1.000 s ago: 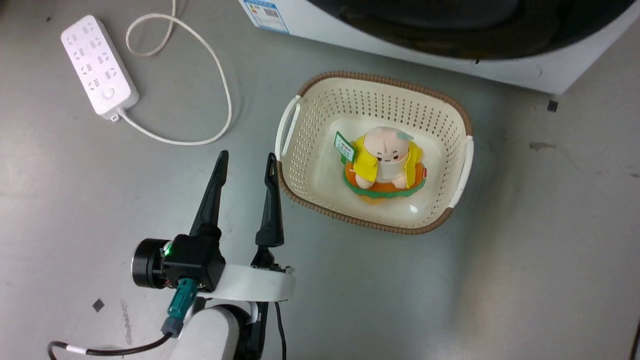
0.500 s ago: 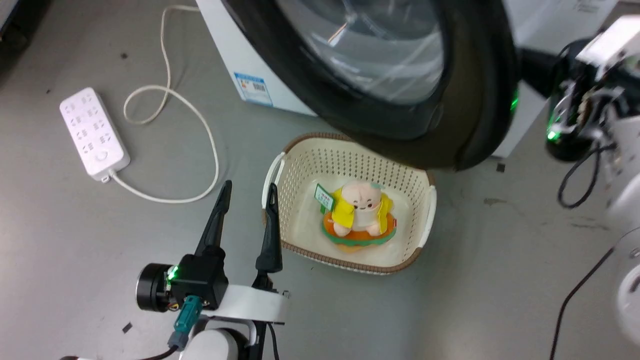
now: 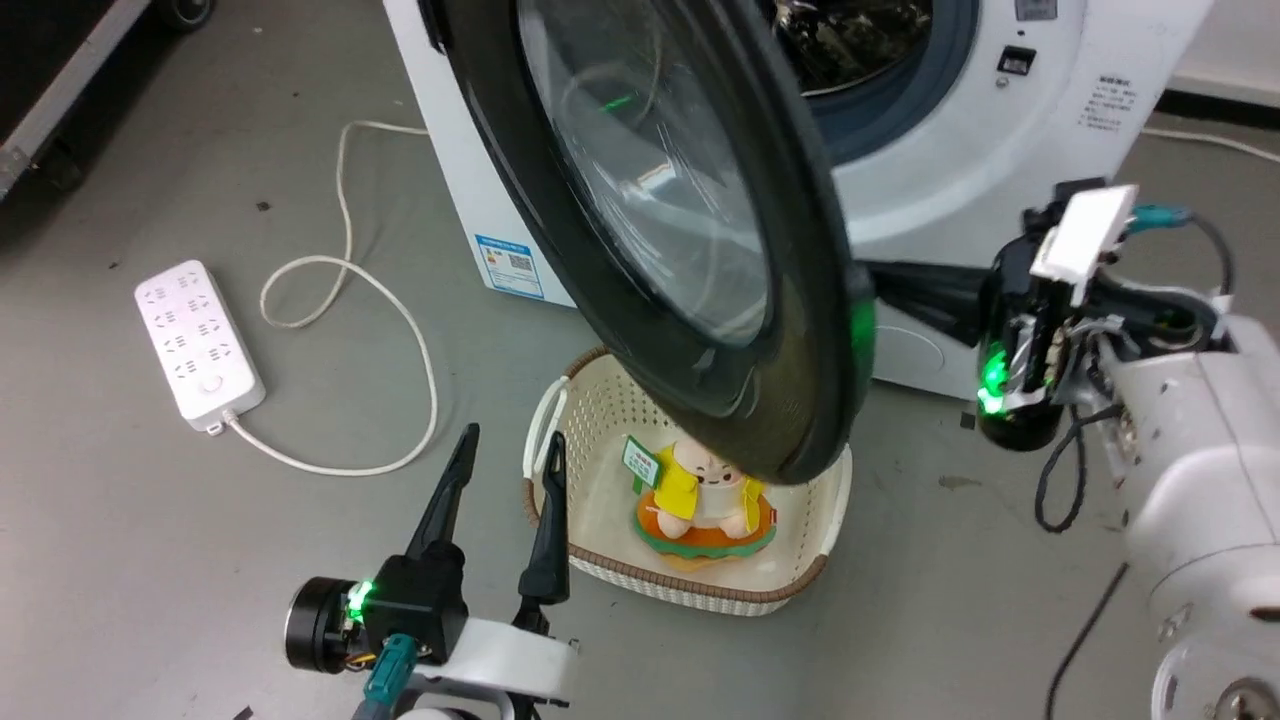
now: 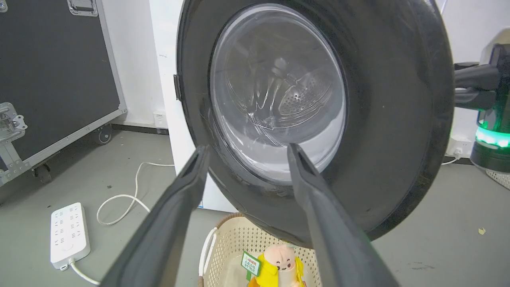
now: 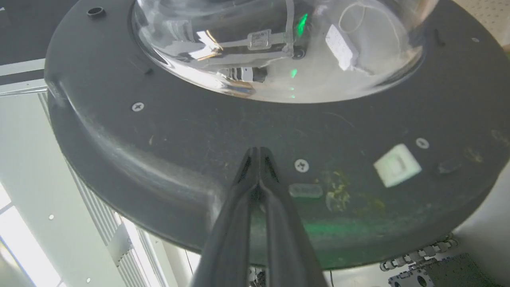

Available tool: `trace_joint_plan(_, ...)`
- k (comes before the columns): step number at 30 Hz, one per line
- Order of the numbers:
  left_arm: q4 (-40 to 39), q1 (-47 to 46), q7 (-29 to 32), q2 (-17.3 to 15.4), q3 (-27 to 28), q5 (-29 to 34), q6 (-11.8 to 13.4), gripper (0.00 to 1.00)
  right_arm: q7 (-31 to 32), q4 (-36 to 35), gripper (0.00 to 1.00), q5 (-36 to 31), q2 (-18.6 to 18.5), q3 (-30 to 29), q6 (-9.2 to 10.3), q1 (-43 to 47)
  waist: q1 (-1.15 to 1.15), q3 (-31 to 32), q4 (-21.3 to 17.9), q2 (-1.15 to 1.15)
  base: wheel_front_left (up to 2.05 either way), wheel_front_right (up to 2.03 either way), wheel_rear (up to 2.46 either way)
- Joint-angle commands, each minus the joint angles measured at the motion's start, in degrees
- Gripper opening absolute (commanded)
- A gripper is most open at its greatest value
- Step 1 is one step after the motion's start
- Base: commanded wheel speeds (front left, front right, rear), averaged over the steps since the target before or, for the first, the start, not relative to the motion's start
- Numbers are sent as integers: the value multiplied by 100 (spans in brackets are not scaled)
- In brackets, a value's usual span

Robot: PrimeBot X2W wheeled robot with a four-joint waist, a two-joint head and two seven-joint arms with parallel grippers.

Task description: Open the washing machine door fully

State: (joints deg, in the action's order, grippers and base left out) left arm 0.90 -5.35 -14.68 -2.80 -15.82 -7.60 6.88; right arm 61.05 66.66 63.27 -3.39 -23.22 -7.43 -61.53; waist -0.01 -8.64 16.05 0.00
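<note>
washing machine door (image 3: 690, 250): part-way open, swung out from the cabinet. Hinged at 9 o'clock in the left wrist view, free edge at 3 o'clock. Seen steeply from above in the head view, lower rim overhanging the far end of the basket.

glass bowl (image 4: 275, 91): clear, domed, set in the middle of the black disc.

right gripper (image 5: 259, 150): closed tight, fingers pressed together, nothing held. Tips laid on the door's inner black face, between the bowl's edge and the rim, with a screw (image 5: 301, 165) just beside them at 3 o'clock. In the head view, reaching in from 3 o'clock behind the door's free edge.

left gripper (image 3: 513, 432): wide open, empty. Low at 7 o'clock in the head view, fingers pointing to 12 o'clock. Well apart from the door, near the basket's 9 o'clock side.

washing machine (image 3: 960, 130): white, at 12 to 1 o'clock in the head view. drum opening (image 3: 880, 60) with grey-blue seal exposed behind the door.

basket (image 3: 590, 400): cream, perforated, brown-trimmed, on the floor (image 3: 150, 560) at 6 o'clock of the door.

plush toy (image 3: 700, 500): upright in the basket's middle, yellow jacket, green tag at its 10 o'clock.

power strip (image 3: 198, 345): white, on the floor at 9 o'clock. cable (image 3: 430, 370) looping towards the machine.

flight case (image 4: 55, 67): black, metal-edged, on castors, at 9 o'clock in the left wrist view.
</note>
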Motion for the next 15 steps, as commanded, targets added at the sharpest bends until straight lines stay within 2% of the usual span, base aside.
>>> trace_joint_plan(1,23,75,-32,-8,5,48,-26,100,59,15,0,309,50,255,-6,183,1,36,46,0,0,0,0)
trace_joint_plan(8,101,198,-32,-8,-27,1,-58,100,-98,-666,0,2330,50,2349,-6,992,1,137,205,0,0,0,0)
trace_joint_plan(12,136,292,-32,-8,-31,-32,-50,100,-659,-1320,0,3275,50,3604,-6,1583,1,173,272,0,0,0,0)
trace_joint_plan(15,143,331,-32,-8,-17,-40,-48,100,-1138,-1668,0,3739,51,4317,-6,1838,1,167,317,0,0,0,0)
